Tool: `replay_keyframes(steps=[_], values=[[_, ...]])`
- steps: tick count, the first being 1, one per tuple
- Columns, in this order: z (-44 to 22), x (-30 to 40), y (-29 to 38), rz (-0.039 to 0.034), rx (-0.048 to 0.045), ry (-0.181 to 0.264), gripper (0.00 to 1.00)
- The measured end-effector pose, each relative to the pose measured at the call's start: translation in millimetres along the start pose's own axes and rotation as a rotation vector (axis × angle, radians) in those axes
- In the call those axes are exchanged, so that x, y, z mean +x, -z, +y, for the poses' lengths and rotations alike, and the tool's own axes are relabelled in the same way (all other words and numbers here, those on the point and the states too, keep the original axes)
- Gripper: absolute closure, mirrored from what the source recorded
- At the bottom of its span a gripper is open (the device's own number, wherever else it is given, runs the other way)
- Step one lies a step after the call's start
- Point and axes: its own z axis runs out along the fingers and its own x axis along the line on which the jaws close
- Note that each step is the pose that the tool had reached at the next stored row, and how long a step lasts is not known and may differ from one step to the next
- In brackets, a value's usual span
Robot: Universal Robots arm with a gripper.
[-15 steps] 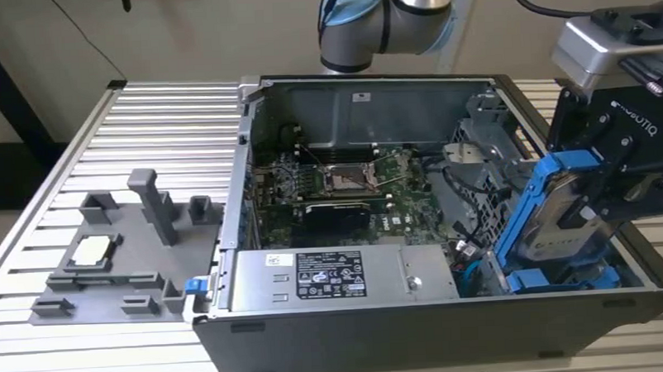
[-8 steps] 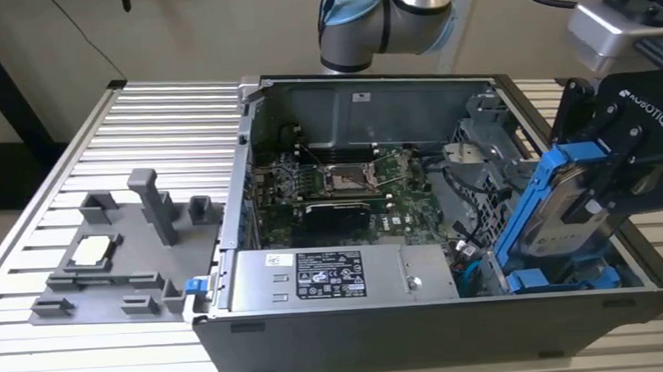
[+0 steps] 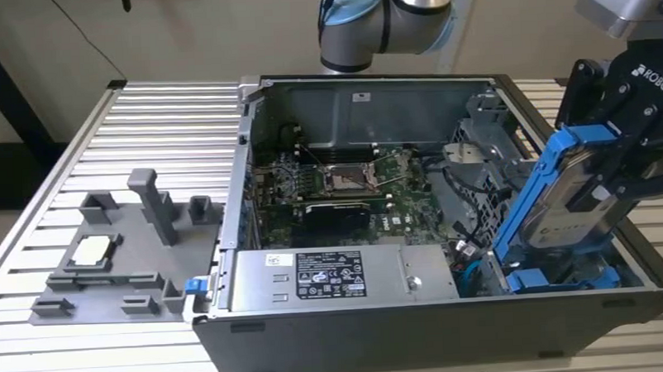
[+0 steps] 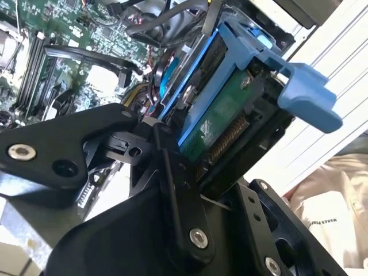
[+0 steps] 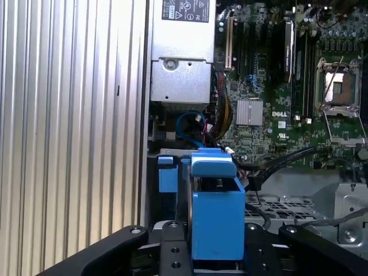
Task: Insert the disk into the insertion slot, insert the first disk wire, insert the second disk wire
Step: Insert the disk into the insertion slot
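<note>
My gripper [image 3: 586,195] is shut on the disk [image 3: 552,191], a silver-grey drive in a bright blue frame. It holds the disk tilted steeply at the open computer case's side on the exterior view's right. The disk's lower end reaches down to the grey drive cage [image 3: 490,205], where the insertion slot lies partly hidden behind it. In both wrist views the black fingers [image 4: 167,155] clamp the blue frame [image 5: 217,215] from both sides. A blue cable [image 5: 191,125] and black cables [image 5: 276,164] lie loose beside the cage. I cannot tell which are the disk wires.
A second blue-tabbed carrier [image 3: 566,279] sits low in the cage. The silver power-supply box [image 3: 324,277] fills the case's near side, with the motherboard [image 3: 343,181] behind it. A grey fixture [image 3: 113,251] stands on the slatted table [image 3: 164,117]. A person's light clothing [image 4: 339,213] is nearby.
</note>
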Motion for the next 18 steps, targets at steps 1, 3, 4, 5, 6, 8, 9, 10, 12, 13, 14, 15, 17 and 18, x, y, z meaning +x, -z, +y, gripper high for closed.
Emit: replay_keyframes(steps=[1,3,4,5,6,8,9,10,12,13,14,15,17,18], values=[[0.0,0.1,0.0,0.0001,-0.0001,0.000,0.68],[-2.0,1.0,-0.1,-0.0004,-0.0141,-0.001,0.68],[-3.3,1.5,-0.2,-0.0006,-0.0253,-0.001,0.68],[-4.9,2.1,-0.4,-0.0011,-0.0365,-0.001,0.68],[-6.8,3.0,-0.7,-0.0015,-0.0465,-0.002,0.68],[-9.6,5.1,-2.0,-0.0019,-0.0549,-0.002,0.68],[-10.9,6.4,-2.9,-0.0021,-0.0567,-0.002,0.68],[-12.2,7.6,-3.7,-0.0022,-0.0578,-0.002,0.68],[-14.5,10.1,-5.8,-0.0033,-0.0584,-0.002,0.68],[-15.8,10.8,-6.9,-0.0056,-0.0585,-0.002,0.68],[-17.4,11.2,-7.7,-0.0105,-0.0583,-0.002,0.68],[-18.8,11.3,-8.1,-0.0170,-0.0580,-0.001,0.68],[-20.0,11.4,-9.9,-0.0263,-0.0577,-0.002,0.68],[-20.3,11.5,-10.6,-0.0305,-0.0575,-0.002,0.68]])
